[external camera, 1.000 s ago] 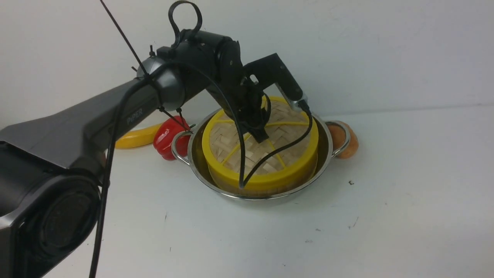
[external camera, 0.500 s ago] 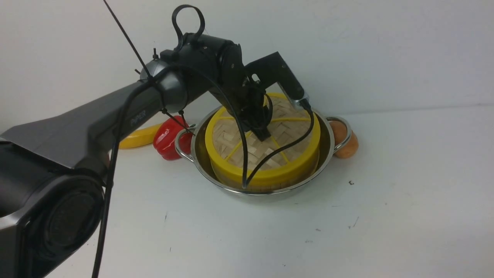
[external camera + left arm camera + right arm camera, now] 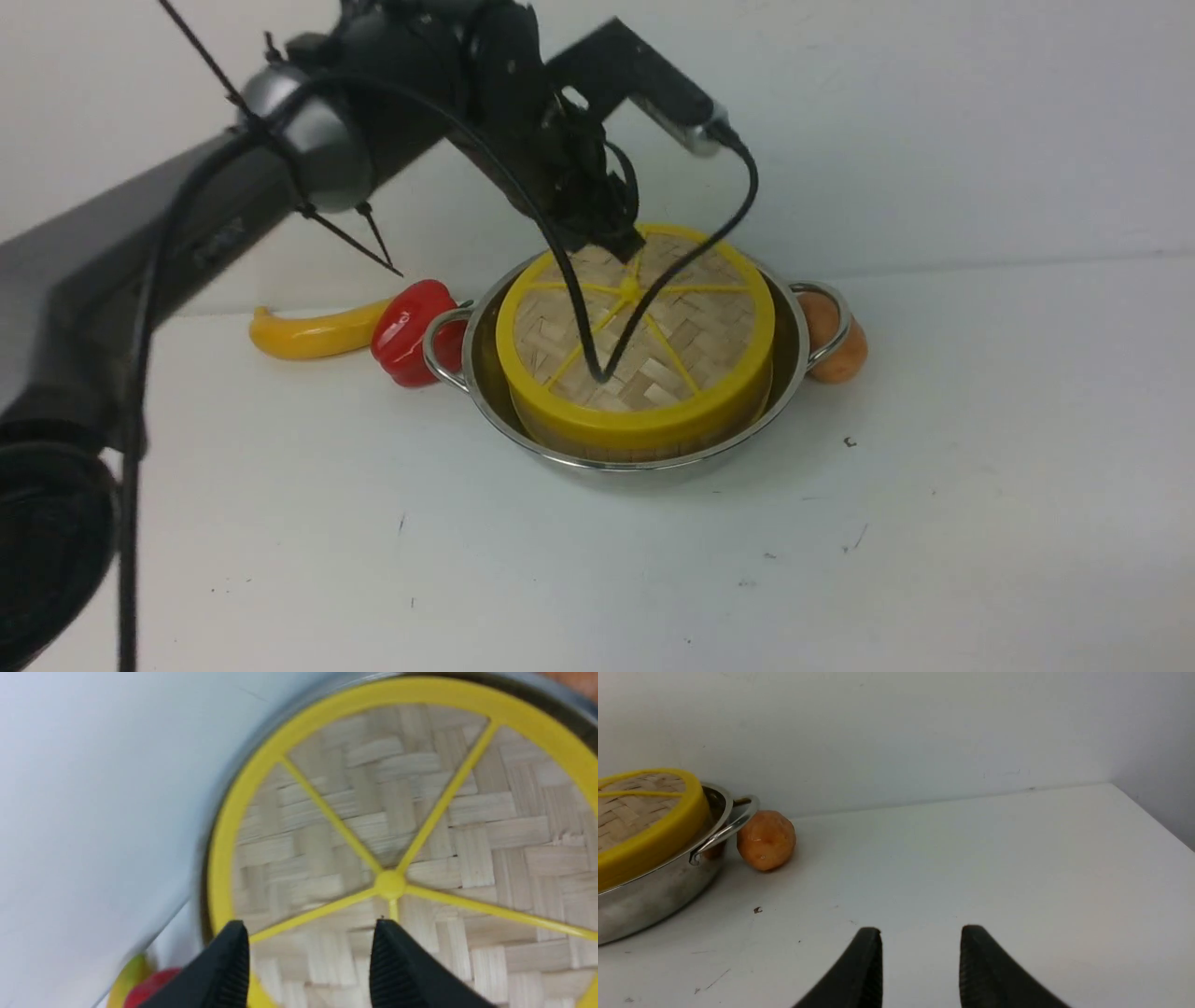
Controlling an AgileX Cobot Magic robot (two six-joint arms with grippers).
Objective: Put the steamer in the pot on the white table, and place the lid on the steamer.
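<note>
Surface: the white table [image 3: 980, 420] is meeting a pale wall at its far edge.
Lid: the lid [image 3: 635, 322] is lying flat on the steamer [image 3: 644, 439], knob upward; being round, it is showing no long axis.
Pot: the pot [image 3: 794, 364] is holding both, near the table's far edge.
Left gripper: the left gripper [image 3: 308, 961] is hanging over the lid, jaws apart, gripping nothing — probably because the lid is already seated.
Right gripper: the right gripper [image 3: 920, 966] is idling over bare table, jaws apart, empty.
</note>
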